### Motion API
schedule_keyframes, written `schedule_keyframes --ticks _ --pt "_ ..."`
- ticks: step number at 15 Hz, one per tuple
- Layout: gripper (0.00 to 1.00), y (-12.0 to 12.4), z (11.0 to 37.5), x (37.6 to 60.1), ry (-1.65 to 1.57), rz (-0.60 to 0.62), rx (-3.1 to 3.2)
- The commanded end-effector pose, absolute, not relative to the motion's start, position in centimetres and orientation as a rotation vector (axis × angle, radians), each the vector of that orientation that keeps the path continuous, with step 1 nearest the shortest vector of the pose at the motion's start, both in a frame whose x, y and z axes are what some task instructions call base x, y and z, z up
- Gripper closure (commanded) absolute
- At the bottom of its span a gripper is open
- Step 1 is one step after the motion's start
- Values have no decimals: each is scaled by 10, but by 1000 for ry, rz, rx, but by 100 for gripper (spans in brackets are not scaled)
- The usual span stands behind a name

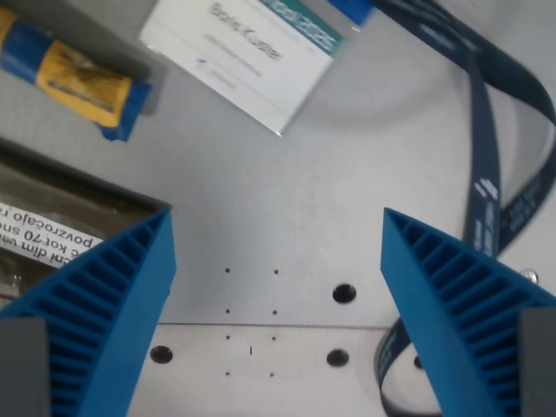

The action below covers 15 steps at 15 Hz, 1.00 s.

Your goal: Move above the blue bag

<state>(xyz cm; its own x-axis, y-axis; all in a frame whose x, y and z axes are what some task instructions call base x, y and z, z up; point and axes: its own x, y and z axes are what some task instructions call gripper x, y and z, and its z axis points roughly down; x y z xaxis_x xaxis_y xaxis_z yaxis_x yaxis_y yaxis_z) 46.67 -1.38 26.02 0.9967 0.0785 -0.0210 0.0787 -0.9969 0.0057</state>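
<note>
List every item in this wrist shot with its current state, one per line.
gripper: open, nothing between the fingers
blue bag: lying flat at upper left, not under the gripper
badge: lying face up, tilted
lanyard: loose, looped along the right side
pouch: at left, partly behind the left finger

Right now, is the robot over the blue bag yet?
Not yet. The open, empty hand hangs over bare grey metal table. The blue-and-yellow crinkly bag lies off-centre at the wrist view's upper left, beside a white name badge. Left: shifting over the bag.
</note>
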Motion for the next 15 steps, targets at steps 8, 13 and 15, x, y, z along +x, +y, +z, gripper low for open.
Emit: schedule_keyframes --ticks 8,13,15 --pt "0 30 226 473 960 73 3040" --pt "0 56 206 479 1213 69 2955" --pt "0 67 199 482 1312 60 2914"
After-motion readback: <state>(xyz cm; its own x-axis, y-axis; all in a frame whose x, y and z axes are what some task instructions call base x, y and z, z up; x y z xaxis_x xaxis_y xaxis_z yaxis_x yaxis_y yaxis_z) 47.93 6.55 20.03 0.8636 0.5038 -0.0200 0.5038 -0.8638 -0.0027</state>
